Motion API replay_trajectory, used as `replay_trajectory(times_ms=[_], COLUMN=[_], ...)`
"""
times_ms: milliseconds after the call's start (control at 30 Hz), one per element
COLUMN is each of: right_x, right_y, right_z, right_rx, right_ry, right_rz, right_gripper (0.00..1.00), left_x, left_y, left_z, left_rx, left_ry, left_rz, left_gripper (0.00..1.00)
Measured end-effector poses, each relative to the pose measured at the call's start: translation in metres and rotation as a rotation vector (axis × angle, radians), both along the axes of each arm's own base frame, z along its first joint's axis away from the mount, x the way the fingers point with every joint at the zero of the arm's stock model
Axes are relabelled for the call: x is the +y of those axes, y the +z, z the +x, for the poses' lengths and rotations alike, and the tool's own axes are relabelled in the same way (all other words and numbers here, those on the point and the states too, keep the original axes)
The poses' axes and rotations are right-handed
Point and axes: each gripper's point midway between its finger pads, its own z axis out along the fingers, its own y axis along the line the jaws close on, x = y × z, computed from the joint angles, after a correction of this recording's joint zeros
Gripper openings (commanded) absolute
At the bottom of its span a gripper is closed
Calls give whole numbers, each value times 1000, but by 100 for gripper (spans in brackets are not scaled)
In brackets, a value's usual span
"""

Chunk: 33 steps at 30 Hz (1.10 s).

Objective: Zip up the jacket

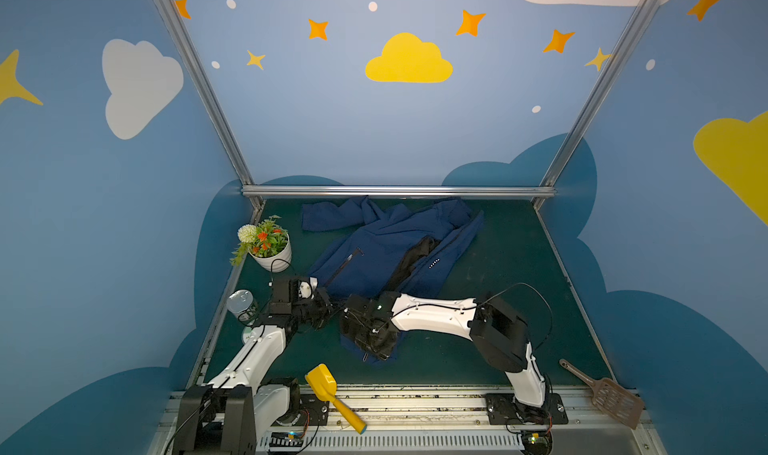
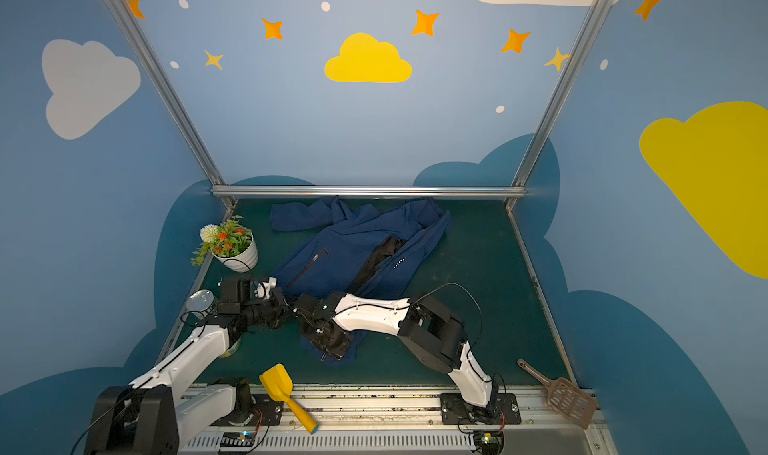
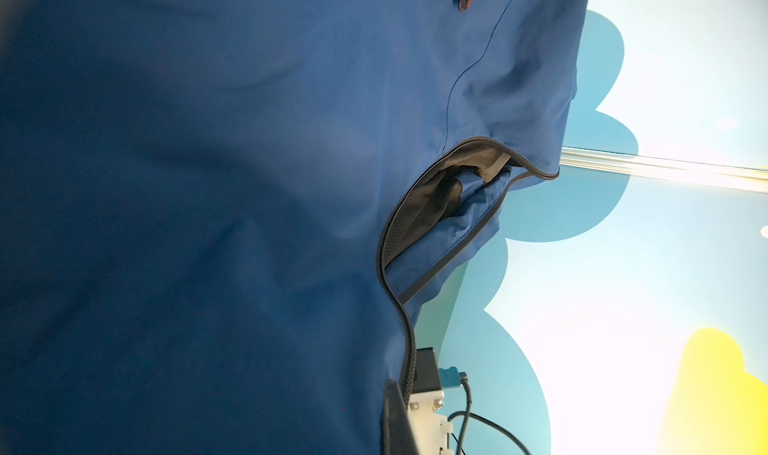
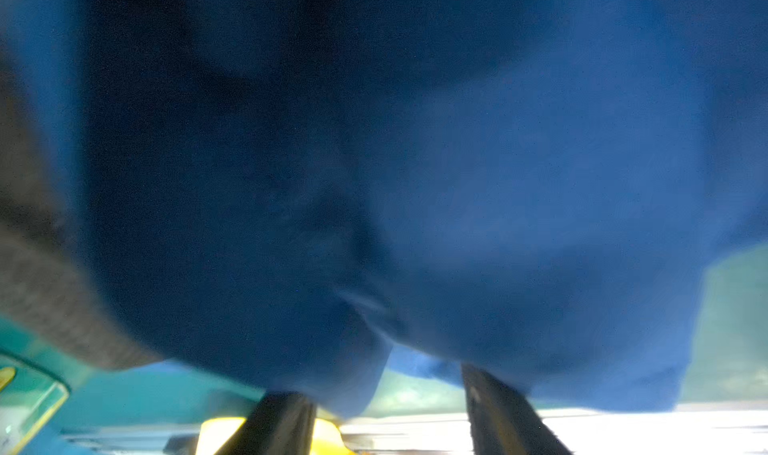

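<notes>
The navy jacket (image 1: 374, 245) (image 2: 345, 245) lies crumpled on the green table, front open, with black lining showing beside the white dot print (image 1: 434, 262). My left gripper (image 1: 326, 307) (image 2: 286, 307) is at the jacket's lower left edge, shut on the fabric. In the left wrist view the jacket (image 3: 208, 183) covers about the left two thirds. Its open front zipper (image 3: 384, 241) runs down to the one finger (image 3: 395, 424) that shows. My right gripper (image 1: 376, 351) (image 4: 382, 390) is over the lower hem. Its fingers (image 4: 282, 419) stand apart and a fold of the jacket (image 4: 415, 141) hangs between them.
A white flower pot (image 1: 270, 249) and a glass jar (image 1: 242, 305) stand along the table's left edge. A yellow scoop (image 1: 332, 394) lies at the front by the rail. A brown slotted spatula (image 1: 606, 394) lies at the front right. A metal rail (image 1: 399, 191) bounds the back.
</notes>
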Motion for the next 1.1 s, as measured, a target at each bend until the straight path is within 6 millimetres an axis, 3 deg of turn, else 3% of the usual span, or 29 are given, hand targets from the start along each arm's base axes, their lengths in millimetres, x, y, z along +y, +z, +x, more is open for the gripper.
replay_trajectory(times_ms=[200,467,767,967,1100], right_x=[-6,-16,-22,-27,-26], right_y=[0,3,15,10,9], right_z=[-1,0,4,2,2], right_rx=[-3,-27,-64,-60,-49], right_ry=[-23,-52,-69,-83,-95], right_rz=[-6,-4,11,10,15], right_gripper=[46,51,50,42,29], left_x=[0,0,0,0,0], left_y=[0,-1,-2,-2,-2], left_z=[0,-1,-3,-3,-3], left_rx=[-1,4,11,14,14], left_ry=[-1,-2,-4,-4,-4], left_rz=[1,2,4,4,4], left_gripper=[3,3,3,3,3])
